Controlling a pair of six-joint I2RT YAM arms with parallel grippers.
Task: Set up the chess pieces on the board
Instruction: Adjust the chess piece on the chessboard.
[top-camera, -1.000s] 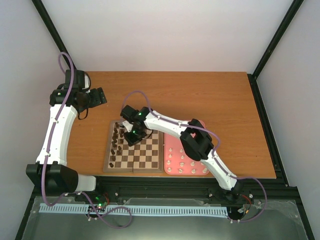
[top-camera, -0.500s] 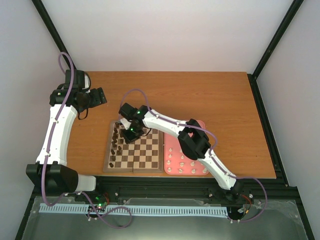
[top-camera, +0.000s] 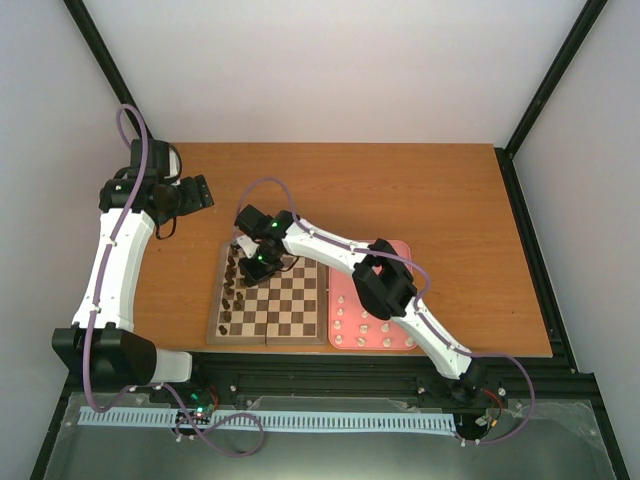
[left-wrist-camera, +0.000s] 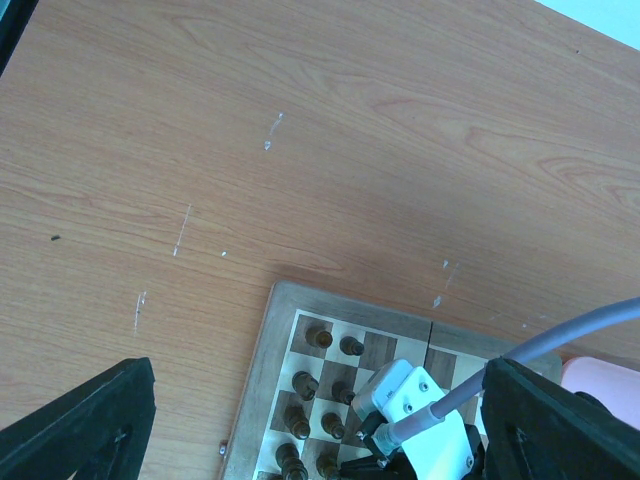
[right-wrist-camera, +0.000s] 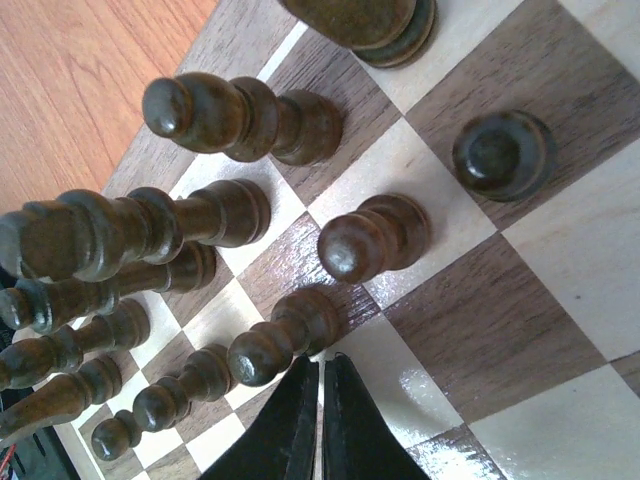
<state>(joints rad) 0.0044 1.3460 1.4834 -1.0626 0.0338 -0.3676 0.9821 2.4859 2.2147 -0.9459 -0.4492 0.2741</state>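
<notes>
The right gripper (right-wrist-camera: 320, 372), fingers pressed together on nothing, hangs low among the dark chess pieces (right-wrist-camera: 375, 238) crowded along the board (right-wrist-camera: 580, 270) edge. A sideways nudge could topple several. The left gripper (top-camera: 196, 192) hovers wide apart over the table (top-camera: 400, 190).

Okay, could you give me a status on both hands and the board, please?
Left hand open, off the board. Right hand shut, empty, beside dark pieces. White pieces in pink tray, partly under right arm.
</notes>
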